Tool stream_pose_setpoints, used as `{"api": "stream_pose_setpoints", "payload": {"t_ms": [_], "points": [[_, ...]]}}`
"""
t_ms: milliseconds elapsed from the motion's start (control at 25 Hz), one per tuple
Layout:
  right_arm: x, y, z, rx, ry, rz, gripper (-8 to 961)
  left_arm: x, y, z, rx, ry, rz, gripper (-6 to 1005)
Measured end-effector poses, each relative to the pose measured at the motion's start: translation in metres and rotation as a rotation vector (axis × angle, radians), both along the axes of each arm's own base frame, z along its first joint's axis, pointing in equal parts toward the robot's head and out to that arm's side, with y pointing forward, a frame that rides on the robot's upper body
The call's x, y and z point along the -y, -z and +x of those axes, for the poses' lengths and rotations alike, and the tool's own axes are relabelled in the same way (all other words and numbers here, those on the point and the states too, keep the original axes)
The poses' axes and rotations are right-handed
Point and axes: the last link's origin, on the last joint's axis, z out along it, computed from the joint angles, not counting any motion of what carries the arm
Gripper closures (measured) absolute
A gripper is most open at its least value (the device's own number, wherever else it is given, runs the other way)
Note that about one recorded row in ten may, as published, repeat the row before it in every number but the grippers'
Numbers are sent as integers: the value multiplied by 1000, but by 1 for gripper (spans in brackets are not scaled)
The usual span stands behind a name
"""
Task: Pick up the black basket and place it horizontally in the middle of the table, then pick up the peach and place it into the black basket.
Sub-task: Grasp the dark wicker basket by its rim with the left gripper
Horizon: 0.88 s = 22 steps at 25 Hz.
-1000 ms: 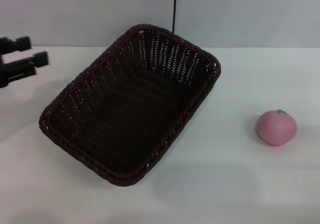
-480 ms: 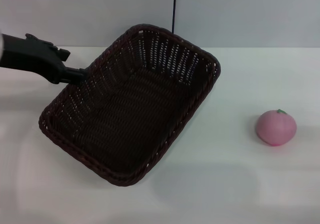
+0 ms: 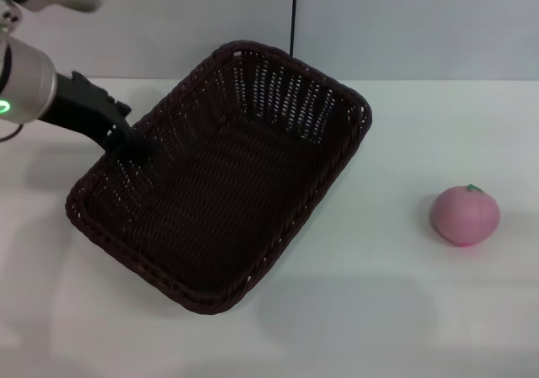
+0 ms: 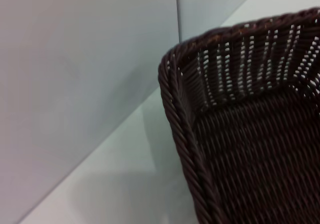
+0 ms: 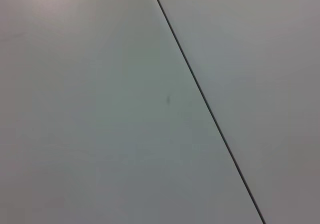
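Observation:
The black basket [image 3: 223, 189] lies at an angle on the white table [image 3: 396, 311], left of the middle, one corner pointing to the back. The left wrist view shows its far corner and braided rim [image 4: 186, 129]. My left gripper [image 3: 135, 145] reaches in from the upper left and sits at the basket's left long rim, dark against the dark weave. The pink peach [image 3: 465, 215] rests on the table at the right, well apart from the basket. My right gripper is out of view; its wrist view shows only a plain wall.
A grey wall with a thin black vertical seam [image 3: 294, 12] stands behind the table. Bare white tabletop lies between the basket and the peach and along the front edge.
My left arm has come in from the far left edge and moved right and down to the basket's left rim. The basket and the peach have not moved.

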Motion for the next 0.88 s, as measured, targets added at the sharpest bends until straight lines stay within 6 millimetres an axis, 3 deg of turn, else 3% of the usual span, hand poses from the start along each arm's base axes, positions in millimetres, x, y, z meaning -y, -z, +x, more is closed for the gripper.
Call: {"api": "stream_pose_setpoints", "payload": {"t_ms": [280,760,880], "points": [[0,0,0,1,-1,-1,175,-1,16,-11,-27,-43,-45,390],[-4,-2,1,15,6,-3,176,-6,31,-10,-41,-69,-112,419],[-5,-3,2,20,10,-6,176,-7,33,-10,-41,-69,-121,480]]}}
